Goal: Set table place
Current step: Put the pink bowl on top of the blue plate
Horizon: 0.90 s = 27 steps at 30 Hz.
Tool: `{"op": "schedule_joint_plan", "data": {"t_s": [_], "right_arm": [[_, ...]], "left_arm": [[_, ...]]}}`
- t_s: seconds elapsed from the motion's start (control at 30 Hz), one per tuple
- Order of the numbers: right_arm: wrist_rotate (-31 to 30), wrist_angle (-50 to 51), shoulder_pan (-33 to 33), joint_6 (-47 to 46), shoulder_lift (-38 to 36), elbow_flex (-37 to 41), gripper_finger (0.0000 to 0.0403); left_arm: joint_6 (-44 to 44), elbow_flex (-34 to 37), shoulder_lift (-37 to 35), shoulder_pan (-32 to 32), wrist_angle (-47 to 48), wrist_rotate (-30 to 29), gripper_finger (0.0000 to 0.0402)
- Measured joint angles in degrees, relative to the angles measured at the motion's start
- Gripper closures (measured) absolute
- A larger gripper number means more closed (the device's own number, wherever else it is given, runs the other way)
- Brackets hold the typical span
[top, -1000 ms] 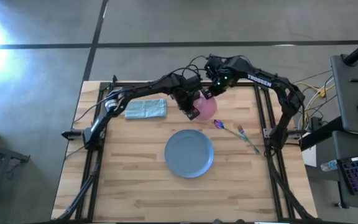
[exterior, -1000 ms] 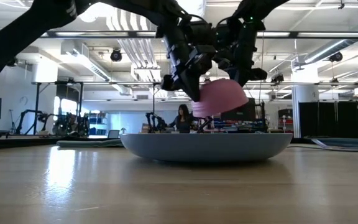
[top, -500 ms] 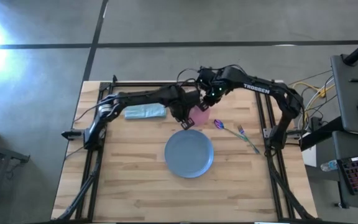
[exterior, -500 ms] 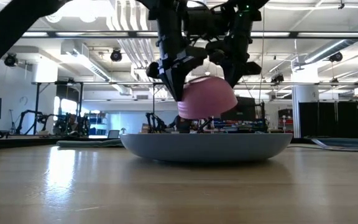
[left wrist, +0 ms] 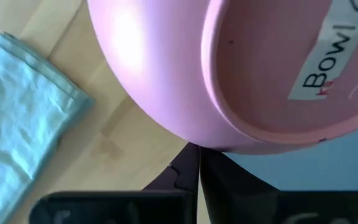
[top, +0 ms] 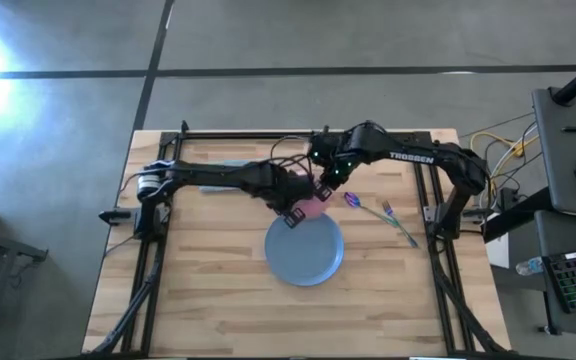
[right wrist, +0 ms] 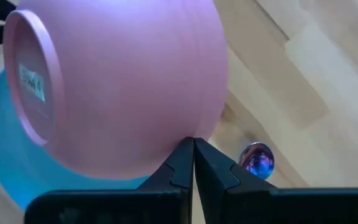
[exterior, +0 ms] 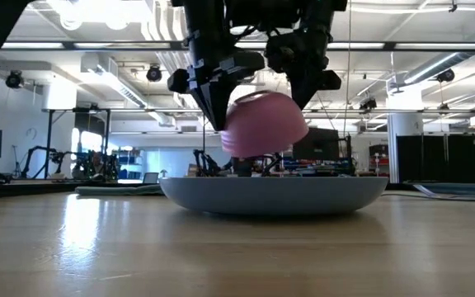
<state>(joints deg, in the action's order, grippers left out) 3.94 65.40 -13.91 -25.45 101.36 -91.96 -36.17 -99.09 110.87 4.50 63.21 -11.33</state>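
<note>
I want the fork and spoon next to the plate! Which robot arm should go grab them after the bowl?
Probably the right. The spoon and fork lie on the table right of the plate, on the right arm's side. Both the right gripper and left gripper now pinch the pink bowl.

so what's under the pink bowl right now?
The pink bowl hangs upside down in the air, both end effectors (left, right) pinching its rim. Under it lies the blue plate's far edge. The bowl's inside faces down and is hidden.
</note>
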Motion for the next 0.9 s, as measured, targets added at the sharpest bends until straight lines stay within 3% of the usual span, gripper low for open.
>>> {"op": "schedule_joint_plan", "data": {"t_s": [0.23, 0.4, 0.7, 0.9], "right_arm": [[-5.53, -0.05, 5.34, -0.26, 0.0, 0.52, 0.0394], [-11.68, -0.06, 8.91, -3.2, -0.06, 0.61, 0.0394], [-13.4, -0.37, 14.26, -7.92, -0.13, 1.21, 0.0394], [-19.92, -1.28, 18.77, -13.09, -0.07, 2.51, 0.0394]], "left_arm": [[-5.44, 3.05, -0.48, -4.18, -2.92, -3.37, 0.0401], [-7.12, 3.09, -0.44, -7.23, -2.73, -8.88, 0.0401], [-10.05, 4.9, -0.4, -11.25, -2.58, -14.22, 0.0401], [-9.79, 6.8, -0.4, -13.87, -3.35, -19.17, 0.0401]]}}
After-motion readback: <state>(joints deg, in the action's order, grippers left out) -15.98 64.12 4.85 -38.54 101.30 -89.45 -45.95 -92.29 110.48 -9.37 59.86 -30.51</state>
